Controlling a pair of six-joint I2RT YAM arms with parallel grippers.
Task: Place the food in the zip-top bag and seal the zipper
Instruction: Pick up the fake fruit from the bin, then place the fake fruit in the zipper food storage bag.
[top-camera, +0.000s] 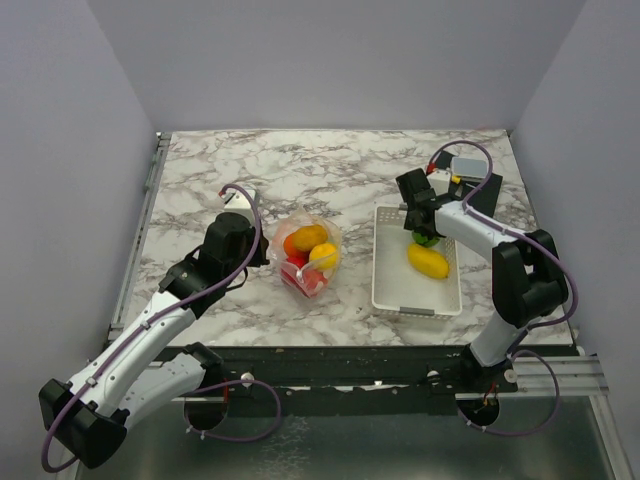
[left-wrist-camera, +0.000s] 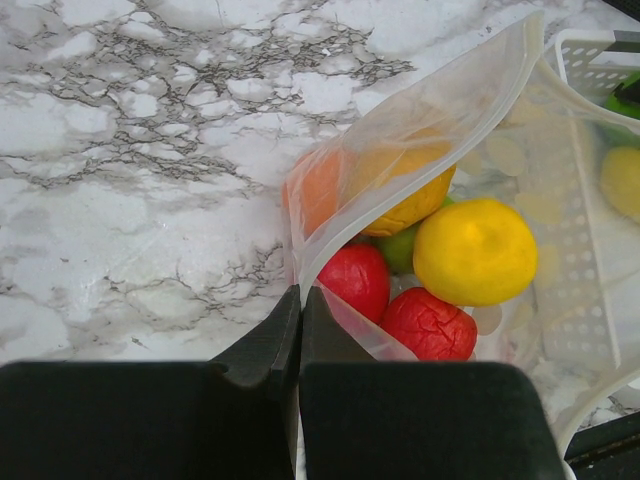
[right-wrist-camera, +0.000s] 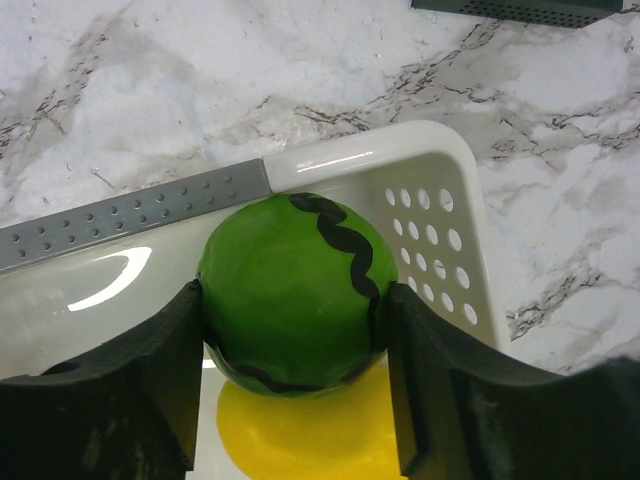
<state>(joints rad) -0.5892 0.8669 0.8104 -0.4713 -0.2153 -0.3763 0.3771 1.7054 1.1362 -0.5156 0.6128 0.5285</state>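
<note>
Slick-looking green melon (right-wrist-camera: 280, 290) sat clamped at its widest in the right end effector (right-wrist-camera: 295, 330), left end effector (left-wrist-camera: 300, 310) pinched the floppy zip-top bag (left-wrist-camera: 420, 130).

Bright, even overhead light; soft faint shadows on worktop (top-camera: 300, 170); white glare streak on basket (right-wrist-camera: 370, 150) wall; jaws dark, blurred close to lens

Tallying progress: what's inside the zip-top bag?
The zip-top bag holds two red fruits, a yellow fruit, two orange fruits and a green fruit, mostly covered. Anything under them is hidden.
</note>
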